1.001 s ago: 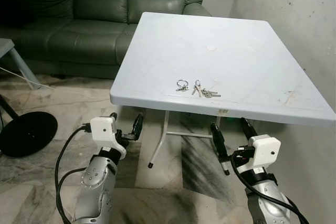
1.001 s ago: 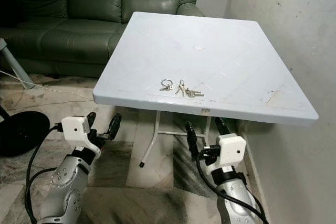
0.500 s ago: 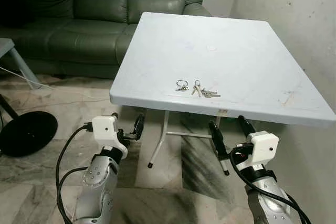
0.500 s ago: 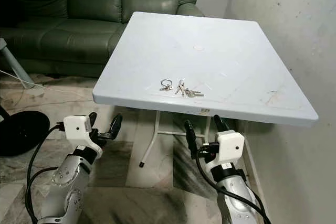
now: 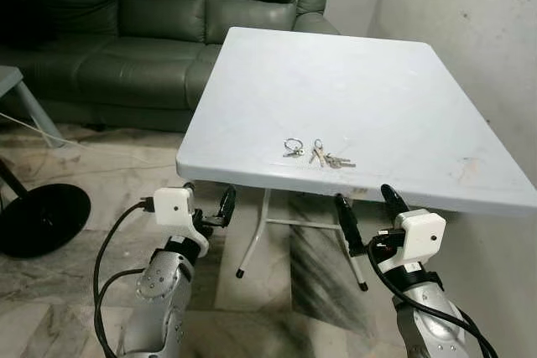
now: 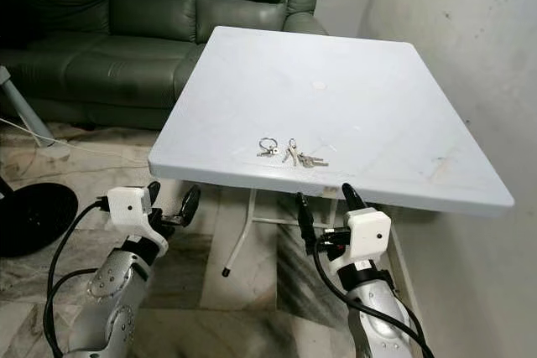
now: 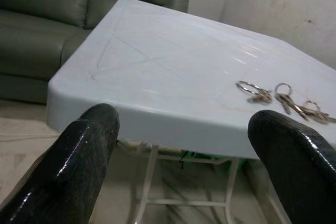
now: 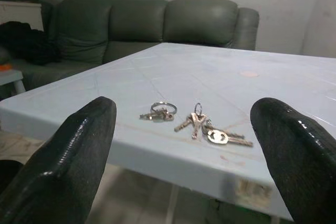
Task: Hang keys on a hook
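Two sets of keys are laid flat on the white table (image 5: 403, 81), near its front edge: a small ring set (image 5: 293, 147) and, just beside it at 3 o'clock, a larger bunch (image 5: 327, 158) with blades fanned out. The two sets are close together but apart. They are judged to be left at the near edge so that a reach from in front of the rim is kept short.

No hook is seen; it is judged to be elsewhere, so only the pickup can be set up from here.

The right gripper (image 5: 367, 207) is held just in front of the table's front edge, a little above the table top, at 5 o'clock from the bunch, fingers pointed up and forward. Its fingers are spread wide and nothing is held between them. In the right wrist view both key sets (image 8: 195, 122) are framed between the two black fingers (image 8: 79, 145), so this arm is judged to be lined up for the grasp.

The left gripper (image 5: 205, 203) is held lower, in front of the table's near left corner, a little above the table top, at 8 o'clock from the ring set. Its fingers are likewise spread wide and empty. In the left wrist view the keys (image 7: 278, 95) are seen off to one side.

Both forearms are raised from below, elbows low. A dark green sofa (image 5: 168, 14) is stood behind the table.
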